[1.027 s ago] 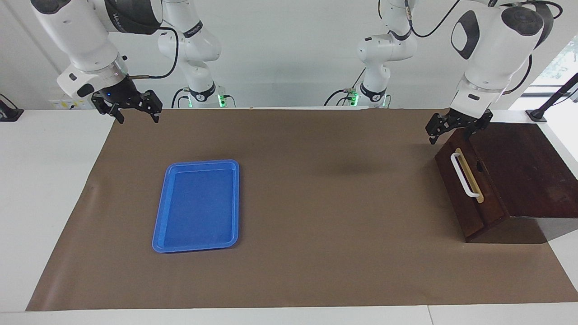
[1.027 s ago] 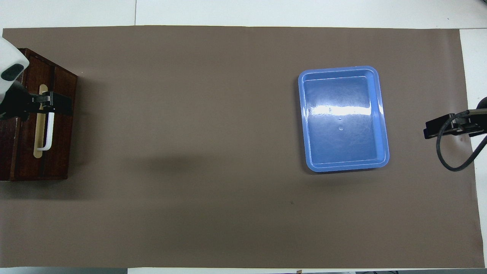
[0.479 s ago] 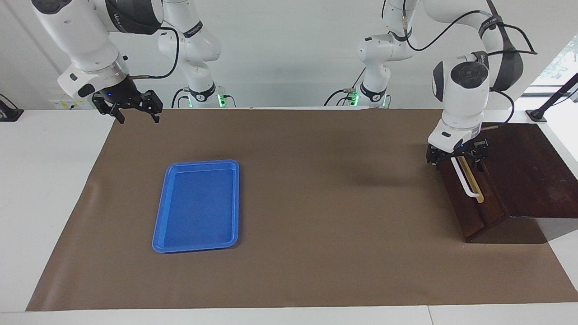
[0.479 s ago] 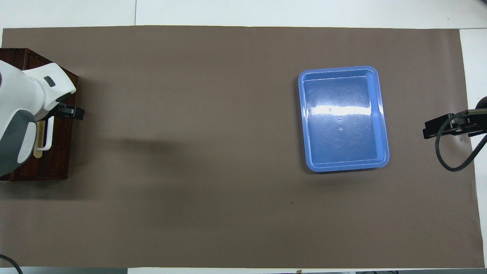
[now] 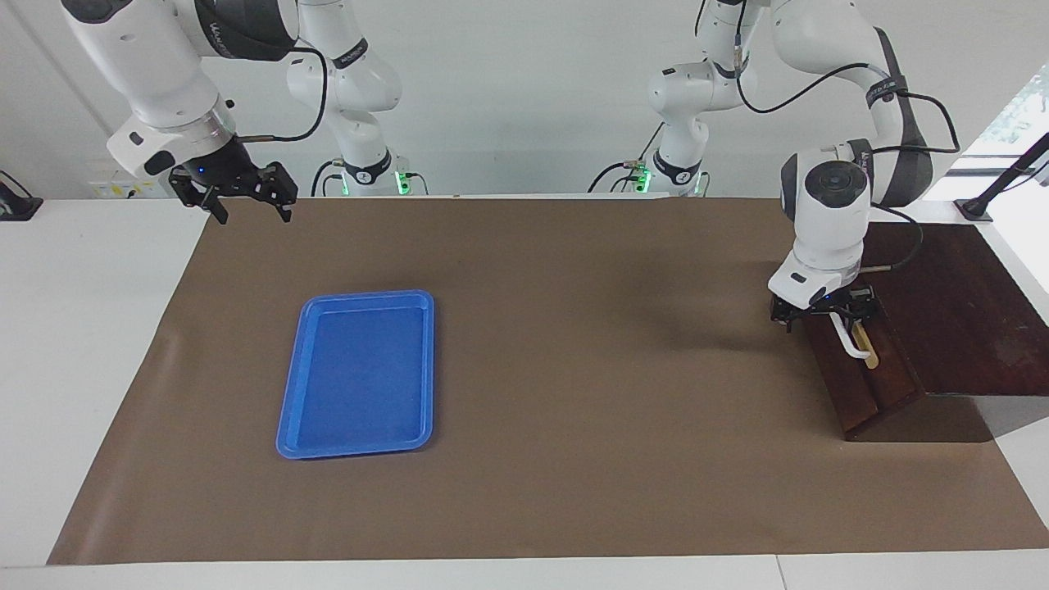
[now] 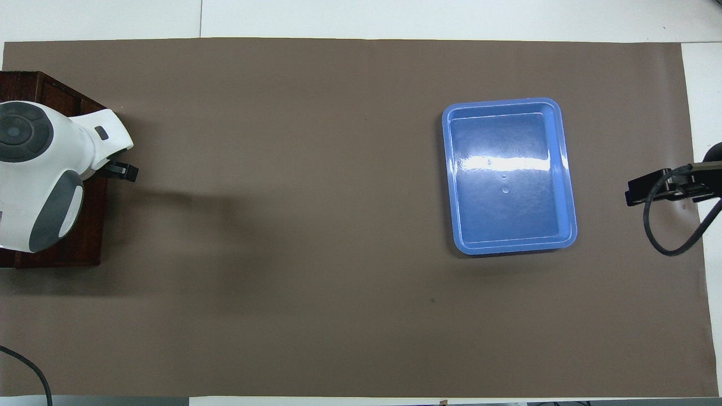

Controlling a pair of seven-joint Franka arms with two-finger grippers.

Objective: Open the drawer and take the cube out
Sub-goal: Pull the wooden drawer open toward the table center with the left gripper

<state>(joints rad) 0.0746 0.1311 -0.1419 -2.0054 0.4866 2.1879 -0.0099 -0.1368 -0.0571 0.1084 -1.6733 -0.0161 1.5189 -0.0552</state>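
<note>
The left gripper (image 5: 824, 313) is down at the drawer (image 5: 856, 378), right at the white handle (image 5: 852, 346) on the drawer front. Its fingers sit on either side of the handle's upper end, but they stand spread around the bar and do not pinch it. In the overhead view the left arm's white wrist covers most of the drawer front, and only a dark fingertip sticks out past the box edge. The drawer is closed, flush with the dark wooden box (image 5: 959, 303) at the left arm's end of the table. The cube is not visible.

The right gripper (image 5: 244, 197) waits in the air over the edge of the brown mat (image 5: 574, 459) at the right arm's end, its jaws spread and holding nothing. A blue tray (image 5: 358, 373) lies empty on the mat toward that same end.
</note>
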